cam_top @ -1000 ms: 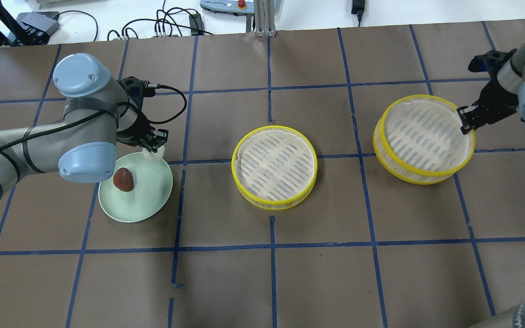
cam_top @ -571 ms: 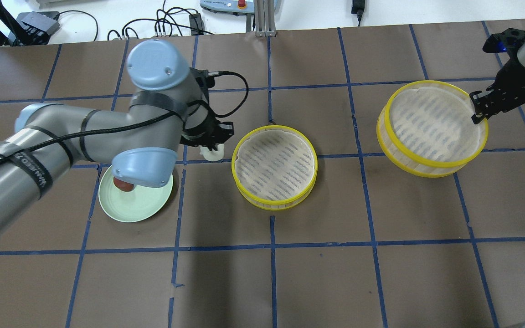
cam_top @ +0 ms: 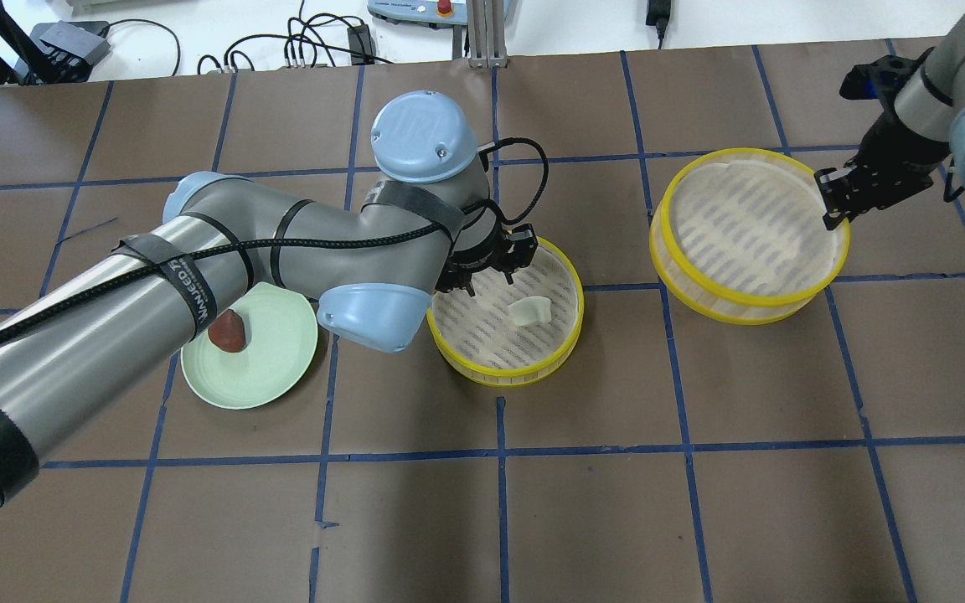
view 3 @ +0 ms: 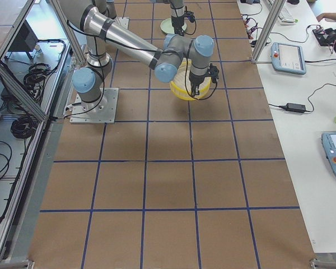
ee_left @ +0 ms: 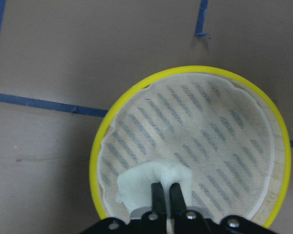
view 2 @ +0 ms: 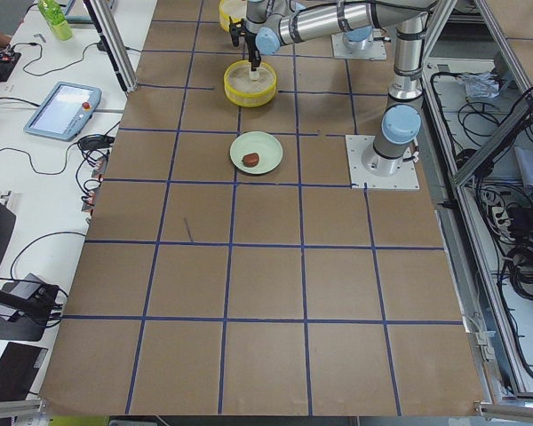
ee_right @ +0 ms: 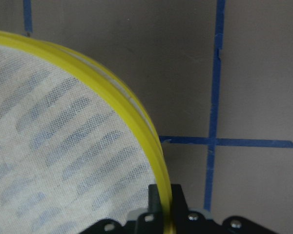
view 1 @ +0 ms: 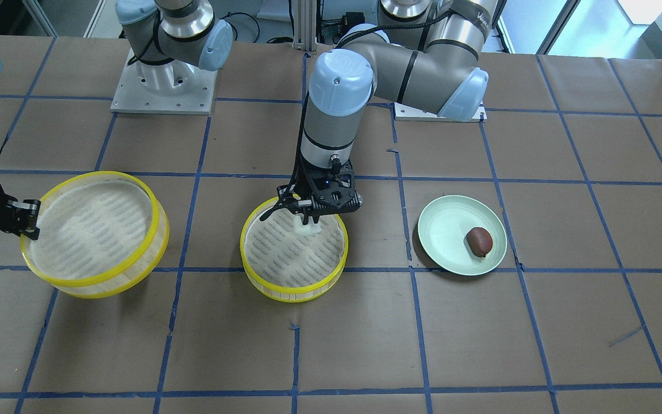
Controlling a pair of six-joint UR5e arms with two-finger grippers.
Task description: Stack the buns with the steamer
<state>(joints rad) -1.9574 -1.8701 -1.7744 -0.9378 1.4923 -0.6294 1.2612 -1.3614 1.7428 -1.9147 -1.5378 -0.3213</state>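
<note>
My left gripper (view 1: 308,218) is opening and letting go of the white bun (cam_top: 528,311) inside the middle steamer tier (cam_top: 491,339). In the left wrist view the fingers (ee_left: 158,195) sit above the bun (ee_left: 136,187), over the tier's floor (ee_left: 210,131). My right gripper (cam_top: 828,205) is shut on the yellow rim of the second steamer tier (cam_top: 742,226) and holds it lifted and slightly tilted at the right. The right wrist view shows the fingers (ee_right: 156,200) clamped on that rim (ee_right: 132,109). The reddish-brown bun (cam_top: 227,329) lies on the pale green plate (cam_top: 269,368) at the left.
The table is brown paper with a blue tape grid. Cables and a power brick (cam_top: 658,12) lie past the far edge. The two arm bases (view 1: 161,86) stand at the robot's side. The left arm's elbow (cam_top: 365,310) hangs over the gap between plate and middle tier.
My left arm has carried the white bun from the plate rightward into the middle tier. My right gripper has lifted the second tier and moved it left.
</note>
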